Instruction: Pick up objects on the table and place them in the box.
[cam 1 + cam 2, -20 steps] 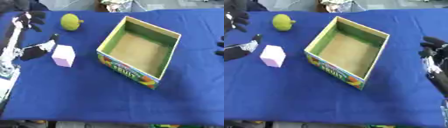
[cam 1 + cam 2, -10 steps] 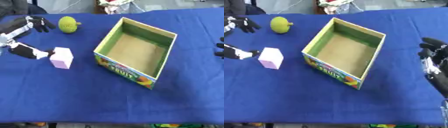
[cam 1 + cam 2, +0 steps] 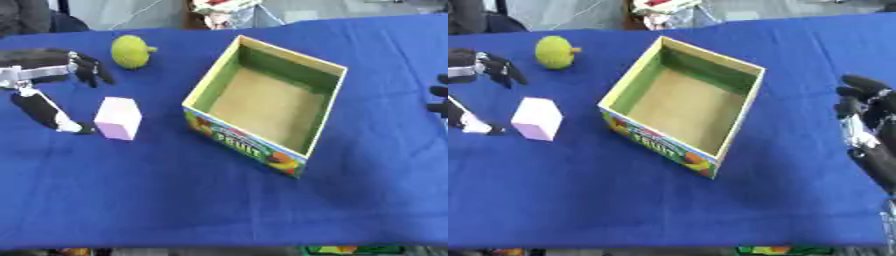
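Nearest item: open cardboard box, fruit print on its front wall, tilted askew on the blue table; nothing shows inside it. Right hand idle at the right edge, fingers relaxed and spread, holding nothing, well apart from the box.

Mid-left: pale pink block standing upright, untouched by the box. Left hand comes in from the left with thumb and fingers set wide; thumb tip sits just beside the block's near-left side, fingers up beyond it. Nothing held.

Risk, as judged: with only the thumb near the block, closing now could push it sideways or tip it rather than pinch it. Fingers need to come down on the far face first.

Farther back: yellow-green fruit, round, with a stubby stem, close to the fingers. A sweeping finger could roll it away. The box's near-left wall stands between block and interior, so the lift must clear it.
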